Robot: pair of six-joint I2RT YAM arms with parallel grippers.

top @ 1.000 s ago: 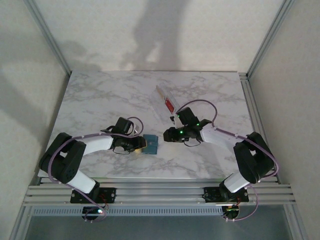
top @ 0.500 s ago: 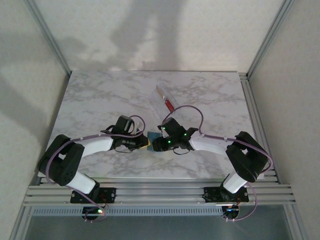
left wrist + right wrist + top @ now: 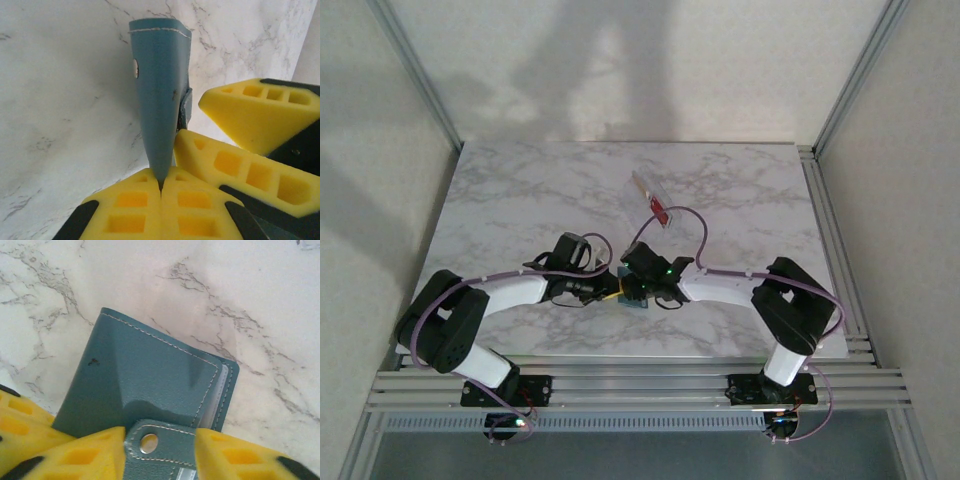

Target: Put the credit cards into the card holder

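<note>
**A:** What sits closest to the arm bases?

**B:** The teal wallet (image 3: 145,375), on the marble table (image 3: 510,200) just beyond them, with both arms bent inward so that their grippers meet at it.

**A:** How does the left gripper stand?

**B:** The left gripper (image 3: 161,186) comes in from the wallet's left side. Its yellow fingers are pressed together, with the edge of the wallet's cover pinched in the seam between them. From that wrist, the cover rises away from the fingertips, seen nearly edge-on.

**A:** And the right one?

**B:** The right gripper (image 3: 159,450) reaches in from the wallet's right side. Its fingers stand apart, one on each side of the snap tab (image 3: 172,445). The tab fills the gap between them, but at this angle I can't tell whether the pads actually press on it. The two grippers are just beside each other there.

**A:** Where is the clear plastic packet?

**B:** The clear plastic packet lies beyond the wallet and well apart from it, farther up the table. It is set on a diagonal, with one end pointing back toward the wallet. A red card (image 3: 663,212) shows at that nearer end.
</note>
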